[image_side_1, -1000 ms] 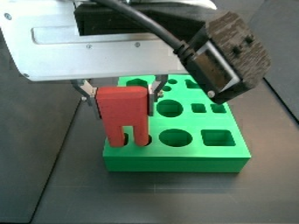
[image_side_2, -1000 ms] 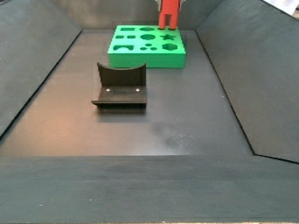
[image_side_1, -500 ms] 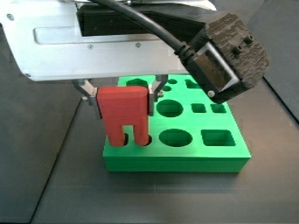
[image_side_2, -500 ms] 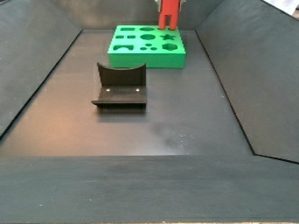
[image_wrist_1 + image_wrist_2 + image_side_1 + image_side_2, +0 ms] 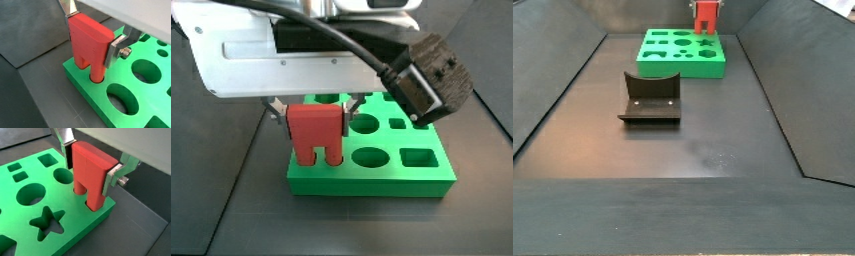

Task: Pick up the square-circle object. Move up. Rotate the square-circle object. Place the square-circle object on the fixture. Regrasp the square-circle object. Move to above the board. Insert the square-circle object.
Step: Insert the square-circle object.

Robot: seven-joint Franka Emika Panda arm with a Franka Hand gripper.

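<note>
The gripper [image 5: 313, 112] is shut on the red square-circle object [image 5: 315, 135], which hangs upright with its two legs pointing down. It sits over the near left corner of the green board [image 5: 372, 183]. In both wrist views the silver fingers [image 5: 117, 47] [image 5: 67, 150] clamp the block's upper sides. The leg tips of the square-circle object [image 5: 90, 178] meet the board [image 5: 80, 228] at its corner holes. One tip looks just inside a hole; how deep is hidden. The dark fixture [image 5: 651, 98] stands unoccupied in front of the board [image 5: 680, 68].
Star, round and square holes lie open across the rest of the board. Sloped dark walls [image 5: 560, 90] enclose the floor on both sides. A thick black cable and camera mount [image 5: 432, 75] hang beside the gripper over the board's right half.
The gripper has come down a little with the square-circle object, bringing its legs lower onto the board's corner. Sideways position has shifted slightly.
</note>
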